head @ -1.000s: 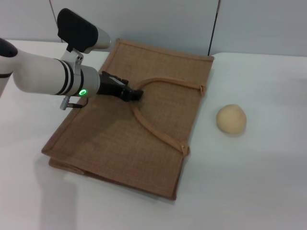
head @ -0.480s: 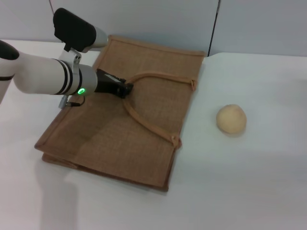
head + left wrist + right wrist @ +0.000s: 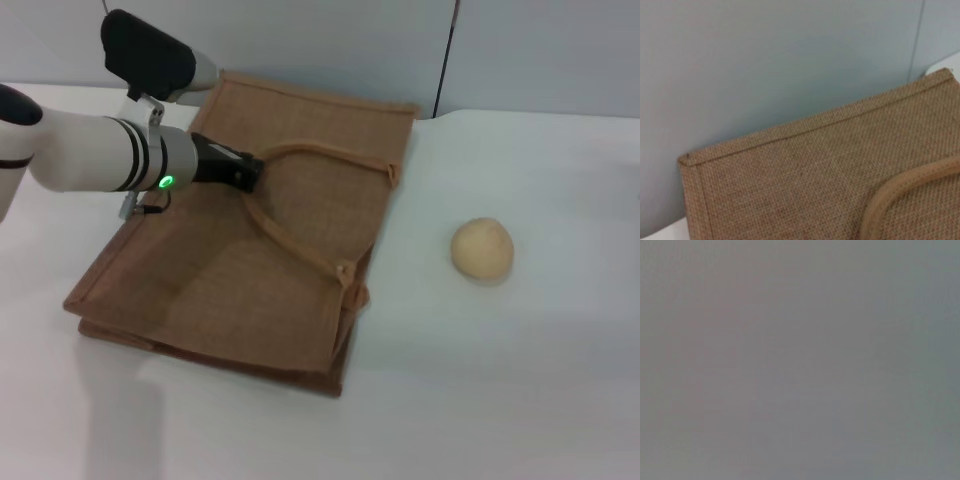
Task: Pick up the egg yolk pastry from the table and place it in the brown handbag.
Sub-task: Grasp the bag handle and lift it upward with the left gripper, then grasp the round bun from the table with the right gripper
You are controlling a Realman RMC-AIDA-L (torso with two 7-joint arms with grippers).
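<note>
Gripping the top of a tan looped strap handle [image 3: 300, 200], the black left gripper [image 3: 248, 176] sits over the upper middle of the large rectangular brown woven jute handbag [image 3: 200, 290], its fingers closed on the strap where the loop bends. Its white arm reaches in from the robot's left, a green light glowing near the wrist. That brown handbag lies flat on the plain white table [image 3: 520, 380], and its upper panel is lifted slightly at the open edge near the strap ends, showing a narrow gap. Off to the robot's right of the bag, well apart from it, the small round pale tan-yellow egg yolk pastry [image 3: 482, 249] rests on the tabletop. From the left wrist, the bag's woven far edge, a curve of strap and the grey wall show. No right gripper appears anywhere.
</note>
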